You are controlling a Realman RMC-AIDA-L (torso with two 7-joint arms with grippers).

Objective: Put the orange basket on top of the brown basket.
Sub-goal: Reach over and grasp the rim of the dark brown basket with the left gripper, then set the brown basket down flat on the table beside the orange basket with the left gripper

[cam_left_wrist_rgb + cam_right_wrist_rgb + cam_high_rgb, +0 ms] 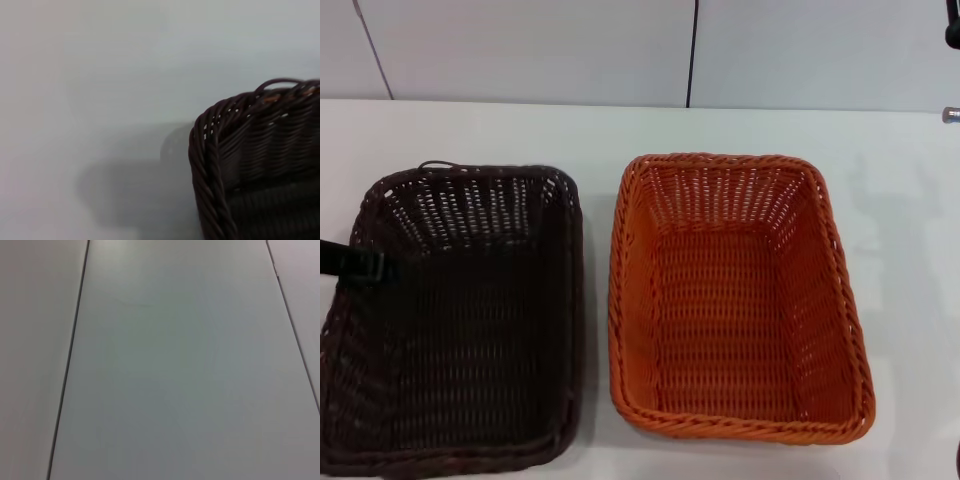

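The orange basket (740,300) stands on the white table at the right, empty. The brown basket (460,315) stands right beside it on the left, also empty, their long sides almost touching. My left gripper (350,263) reaches in from the left edge and sits at the brown basket's left rim. A far corner of the brown basket (250,165) shows in the left wrist view. A small dark part of my right arm (953,30) shows at the top right edge, well apart from both baskets.
The white table (910,200) runs on behind and to the right of the baskets. A pale panelled wall (520,50) stands behind the table and fills the right wrist view (175,365).
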